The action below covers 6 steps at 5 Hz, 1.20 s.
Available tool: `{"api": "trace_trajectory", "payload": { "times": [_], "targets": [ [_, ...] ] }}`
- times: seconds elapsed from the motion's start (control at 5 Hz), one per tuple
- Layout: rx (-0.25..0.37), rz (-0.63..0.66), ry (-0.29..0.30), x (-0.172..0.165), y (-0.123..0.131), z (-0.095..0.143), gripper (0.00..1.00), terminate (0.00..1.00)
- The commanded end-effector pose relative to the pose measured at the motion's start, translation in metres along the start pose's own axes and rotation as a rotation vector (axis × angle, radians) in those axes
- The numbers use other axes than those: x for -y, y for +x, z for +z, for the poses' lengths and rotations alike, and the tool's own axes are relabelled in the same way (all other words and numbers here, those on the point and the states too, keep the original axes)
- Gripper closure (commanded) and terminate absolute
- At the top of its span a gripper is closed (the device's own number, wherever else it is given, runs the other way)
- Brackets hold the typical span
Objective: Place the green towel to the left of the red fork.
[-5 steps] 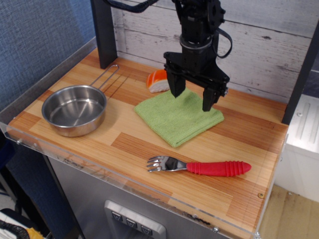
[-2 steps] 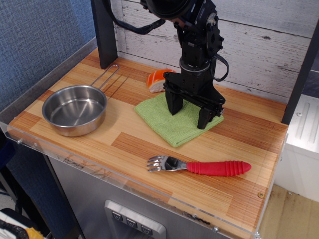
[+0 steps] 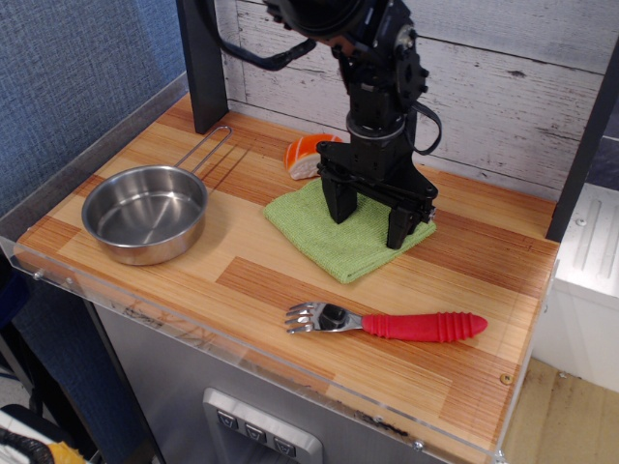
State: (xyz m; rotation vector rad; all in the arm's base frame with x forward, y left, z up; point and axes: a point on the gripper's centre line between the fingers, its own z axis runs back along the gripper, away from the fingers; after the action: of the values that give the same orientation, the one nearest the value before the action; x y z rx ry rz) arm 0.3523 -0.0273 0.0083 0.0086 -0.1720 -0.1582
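The black two-fingered gripper [image 3: 368, 224] stands upright with its fingers spread wide, both tips pressed down on the light green, square, folded microfibre towel [image 3: 338, 237]. One finger [image 3: 338, 201] meets the cloth near its middle, the other [image 3: 399, 223] near its right corner. The towel lies behind the red-handled fork with silver tines [image 3: 387, 322], only a small gap from it

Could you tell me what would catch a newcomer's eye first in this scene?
The black gripper stands out most, its jaws spread and pressed down onto the green towel at the table's middle. Next comes the red fork lying near the front edge, then the steel pan at the left.
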Motion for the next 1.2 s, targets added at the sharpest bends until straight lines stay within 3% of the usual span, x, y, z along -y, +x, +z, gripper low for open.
{"api": "trace_trajectory", "payload": {
  "times": [0.0,0.4,0.8,1.0],
  "targets": [
    [-0.014,-0.004,-0.016,0.004,-0.026,0.011,0.0,0.0],
    [-0.035,-0.019,-0.013,0.003,-0.059,0.026,0.0,0.0],
    [-0.056,0.016,-0.002,-0.015,-0.092,0.027,0.0,0.0],
    [-0.065,0.043,0.009,-0.024,-0.098,0.024,0.0,0.0]
  ]
}}
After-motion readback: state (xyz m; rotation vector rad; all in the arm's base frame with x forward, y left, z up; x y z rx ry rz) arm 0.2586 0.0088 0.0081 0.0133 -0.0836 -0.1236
